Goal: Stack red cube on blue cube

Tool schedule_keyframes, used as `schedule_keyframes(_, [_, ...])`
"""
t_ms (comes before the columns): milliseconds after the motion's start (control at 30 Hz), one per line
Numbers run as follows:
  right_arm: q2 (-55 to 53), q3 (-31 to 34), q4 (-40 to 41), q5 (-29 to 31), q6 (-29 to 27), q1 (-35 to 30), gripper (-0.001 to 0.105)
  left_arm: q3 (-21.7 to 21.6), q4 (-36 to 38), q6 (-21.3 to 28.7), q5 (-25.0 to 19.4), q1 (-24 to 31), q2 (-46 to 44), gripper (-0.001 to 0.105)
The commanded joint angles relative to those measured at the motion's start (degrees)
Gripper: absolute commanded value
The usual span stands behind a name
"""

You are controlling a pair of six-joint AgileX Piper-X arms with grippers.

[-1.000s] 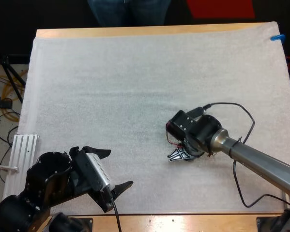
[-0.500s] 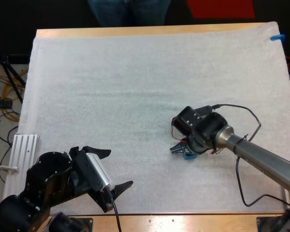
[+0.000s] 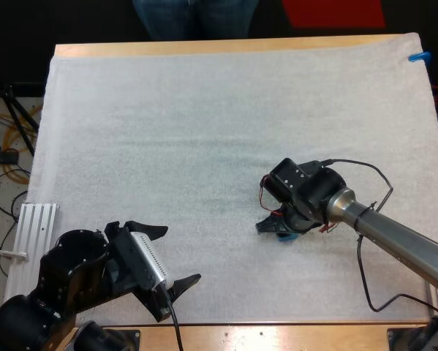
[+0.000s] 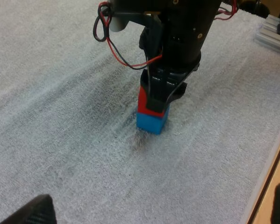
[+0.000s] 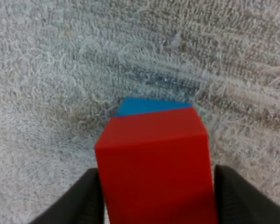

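Observation:
The red cube (image 5: 154,158) sits on top of the blue cube (image 5: 144,105), turned slightly against it. My right gripper (image 5: 156,198) is shut on the red cube, with a black finger pressing on each side. In the left wrist view the red cube (image 4: 143,99) rests on the blue cube (image 4: 151,122) under the right arm's fingers. In the high view my right gripper (image 3: 281,224) is right of the mat's centre, with a sliver of blue cube (image 3: 285,235) beneath it. At the near left corner my left gripper (image 3: 182,254) is open and holds nothing.
A person's legs (image 3: 197,14) stand beyond the table's far edge. A ridged aluminium rail (image 3: 32,234) lies off the mat's left edge, beside my left arm. A tripod and cables (image 3: 6,117) are on the floor at the left.
Over the last second my right gripper shifted slightly right and came down, and the blue cube now shows under it. The left arm has not moved.

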Motion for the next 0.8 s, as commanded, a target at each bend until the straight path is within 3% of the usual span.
schedule_keyframes(0, [-0.7, 0.0, 0.3, -0.5, 0.1, -0.2, 0.055, -0.4, -0.3, 0.2, 0.5, -0.3, 0.1, 0.087])
schedule_keyframes(400, [-3.9, -1.4, 1.3, -0.3, 0.1, -0.2, 0.065, -0.4, -0.3, 0.2, 0.5, -0.3, 0.1, 0.087])
schedule_keyframes(767, [-14.2, -5.4, 5.7, 7.4, -2.5, -0.7, 0.067, -0.4, -1.2, 0.0, 0.5, -0.3, 0.1, 0.087])
